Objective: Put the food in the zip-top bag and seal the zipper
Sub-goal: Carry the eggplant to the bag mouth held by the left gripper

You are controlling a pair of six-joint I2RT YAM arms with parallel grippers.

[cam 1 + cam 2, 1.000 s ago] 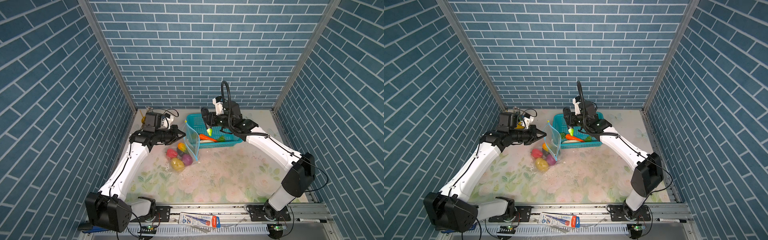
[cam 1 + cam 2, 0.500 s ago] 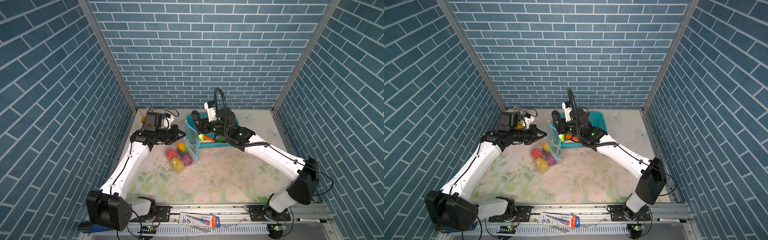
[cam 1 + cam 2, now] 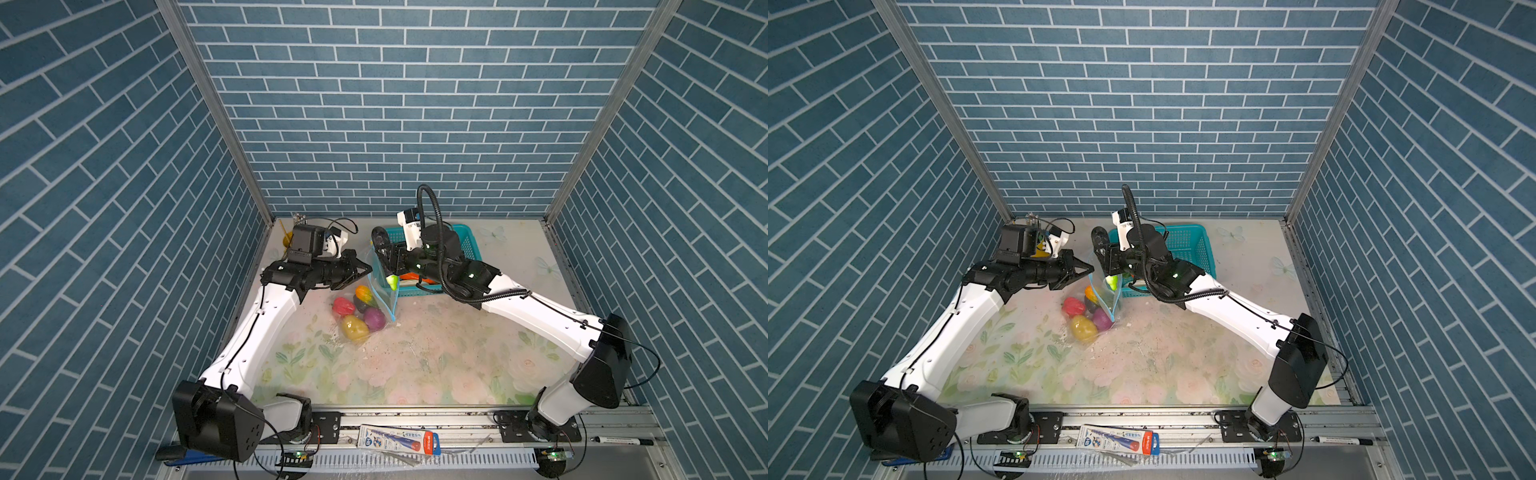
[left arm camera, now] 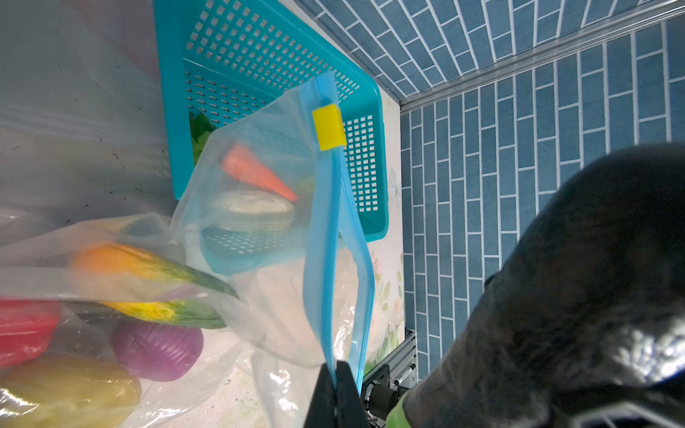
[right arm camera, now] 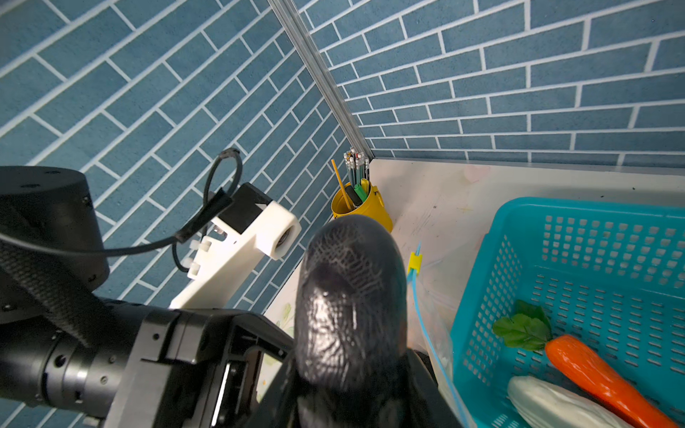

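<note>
Desk carries the teal basket at the back. The zip-top bag is just beside it, on its left in both top views, mouth gaping. Right tool pinches the dark eggplant, green end down over the mouth. Left tool is pressed together on the zipper, holding it up. In bag: red pepper, yellow potato, purple onion, corn. In basket: carrot, white radish, leafy piece. Yellow slider sits at the strip's far end.
</note>
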